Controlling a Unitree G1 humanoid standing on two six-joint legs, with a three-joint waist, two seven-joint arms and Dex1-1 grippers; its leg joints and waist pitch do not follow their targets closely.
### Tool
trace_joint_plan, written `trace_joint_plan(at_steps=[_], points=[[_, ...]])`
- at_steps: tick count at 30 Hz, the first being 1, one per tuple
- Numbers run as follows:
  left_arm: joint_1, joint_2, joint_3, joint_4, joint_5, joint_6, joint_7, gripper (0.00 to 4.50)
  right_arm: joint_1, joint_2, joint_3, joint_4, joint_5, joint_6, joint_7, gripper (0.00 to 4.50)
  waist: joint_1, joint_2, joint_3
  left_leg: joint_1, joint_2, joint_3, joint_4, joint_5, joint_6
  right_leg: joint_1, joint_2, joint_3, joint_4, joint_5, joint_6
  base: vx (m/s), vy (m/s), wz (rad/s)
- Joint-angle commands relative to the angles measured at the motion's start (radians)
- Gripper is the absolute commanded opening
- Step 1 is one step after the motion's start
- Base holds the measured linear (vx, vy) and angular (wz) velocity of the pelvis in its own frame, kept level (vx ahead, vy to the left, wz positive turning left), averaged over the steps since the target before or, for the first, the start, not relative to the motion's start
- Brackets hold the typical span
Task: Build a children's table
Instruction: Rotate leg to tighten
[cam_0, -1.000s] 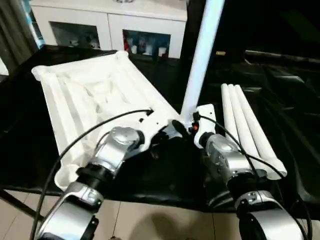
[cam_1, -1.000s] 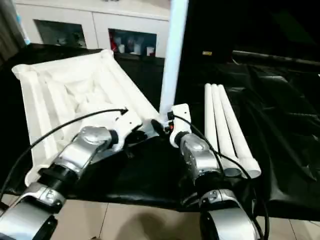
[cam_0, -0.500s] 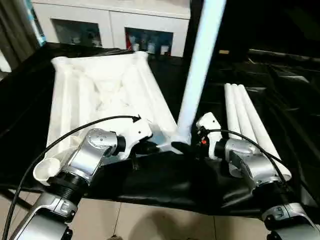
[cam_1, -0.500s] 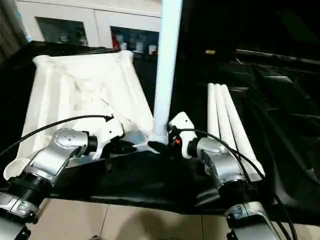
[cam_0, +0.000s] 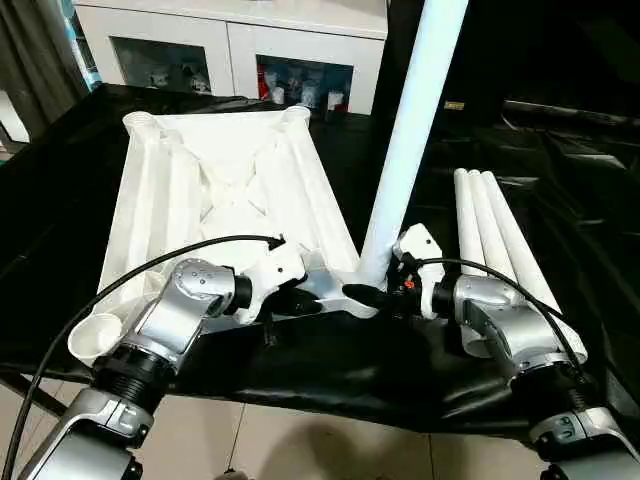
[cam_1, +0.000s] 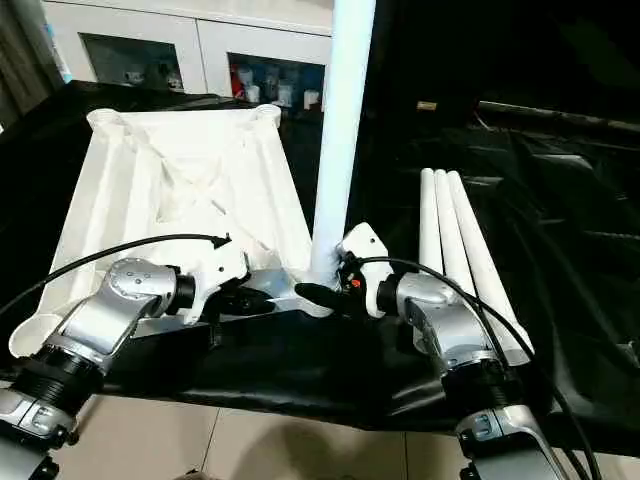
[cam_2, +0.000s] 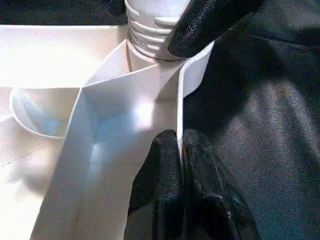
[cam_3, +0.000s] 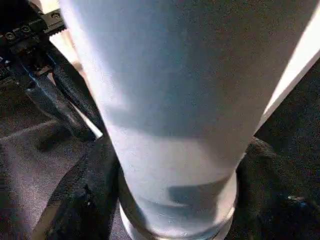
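Observation:
The white tabletop (cam_0: 220, 190) lies upside down on the black-covered table, ribs facing up. One white leg (cam_0: 405, 150) stands upright in its near right corner socket. My right gripper (cam_0: 372, 294) reaches in from the right, and in the right wrist view a black finger (cam_3: 85, 200) presses each side of the leg's base (cam_3: 170, 150). My left gripper (cam_2: 181, 145) is shut on the thin rim of the tabletop (cam_2: 125, 115) just left of that socket.
Three spare legs (cam_0: 495, 240) lie side by side on the black cloth to the right. A white cabinet with glass doors (cam_0: 230, 40) stands behind the table. The tabletop's near left corner socket (cam_0: 95, 335) sits at the table's front edge.
The head camera has shifted. My right forearm has swung out to the right and its fingers have drawn in around the leg's base. The left gripper keeps its hold on the rim.

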Motion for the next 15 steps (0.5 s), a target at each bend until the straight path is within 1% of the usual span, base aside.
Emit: trace_joint_plan(at_steps=[1,7,8,9,10,11,12,13,14,15], points=[[0.015,-0.011,-0.019,0.012,-0.013,0.007,-0.013,0.0,0.001,-0.008,0.006,-0.006,-0.004,0.013,0.009,2.71,0.0,0.0,-0.06,0.009,0.07,-0.031,-0.067,-0.154,0.042,0.05,-0.09,0.069,-0.07,-0.22,-0.204,0.0,0.0,0.0],[0.018,-0.013,-0.015,0.014,-0.01,0.008,-0.002,0.0,0.004,-0.003,0.009,0.001,-0.008,0.009,0.002,2.7,0.0,0.0,-0.061,0.008,0.069,-0.031,-0.065,-0.149,0.044,0.051,-0.091,0.069,-0.069,-0.213,-0.206,0.0,0.0,0.0],[0.018,-0.018,-0.01,0.019,-0.006,0.018,0.019,0.0,0.008,0.009,0.0,0.009,-0.01,0.005,-0.027,2.7,0.0,0.0,-0.061,0.008,0.07,-0.031,-0.065,-0.147,0.044,0.051,-0.09,0.069,-0.068,-0.211,-0.205,0.0,0.0,0.0],[0.013,-0.03,-0.003,0.031,0.001,0.027,0.052,0.0,0.01,0.026,-0.015,0.026,-0.013,-0.003,-0.074,2.7,0.0,-0.002,-0.06,0.008,0.069,-0.031,-0.065,-0.148,0.044,0.051,-0.091,0.069,-0.068,-0.218,-0.204,0.0,0.0,0.0],[0.008,-0.04,0.002,0.042,0.008,0.035,0.079,0.0,0.011,0.041,-0.028,0.04,-0.016,-0.01,-0.115,2.7,-0.001,-0.001,-0.059,0.009,0.07,-0.03,-0.066,-0.152,0.041,0.048,-0.091,0.069,-0.07,-0.228,-0.202,0.0,0.0,0.0],[-0.013,-0.071,0.015,0.075,0.024,0.059,0.153,0.0,0.011,0.082,-0.062,0.078,-0.018,-0.014,-0.217,2.7,-0.003,0.0,-0.056,0.011,0.069,-0.03,-0.068,-0.174,0.03,0.045,-0.092,0.07,-0.076,-0.269,-0.195,0.0,0.0,0.0],[-0.032,-0.096,0.023,0.104,0.035,0.072,0.206,0.0,0.01,0.11,-0.082,0.106,-0.021,-0.015,-0.292,2.7,-0.005,-0.002,-0.053,0.015,0.066,-0.031,-0.068,-0.199,0.013,0.043,-0.092,0.068,-0.085,-0.331,-0.18,0.0,0.0,0.0],[-0.032,-0.096,0.023,0.104,0.035,0.072,0.206,0.0,0.01,0.11,-0.082,0.106,-0.021,-0.015,-0.292,2.7,-0.007,0.0,-0.052,0.016,0.066,-0.032,-0.069,-0.214,0.007,0.04,-0.093,0.068,-0.089,-0.368,-0.171,0.0,0.0,0.0],[-0.056,-0.128,0.034,0.137,0.04,0.09,0.259,0.0,0.004,0.142,-0.107,0.141,-0.023,-0.013,-0.38,2.7,-0.007,-0.002,-0.054,0.017,0.067,-0.036,-0.07,-0.226,-0.004,0.043,-0.095,0.067,-0.092,-0.403,-0.154,0.0,0.0,0.0],[-0.069,-0.144,0.039,0.153,0.042,0.097,0.285,0.0,-0.001,0.158,-0.119,0.158,-0.023,-0.01,-0.423,2.7,-0.01,0.001,-0.051,0.023,0.066,-0.034,-0.07,-0.249,-0.006,0.035,-0.091,0.067,-0.099,-0.427,-0.145,0.0,0.0,0.0]])
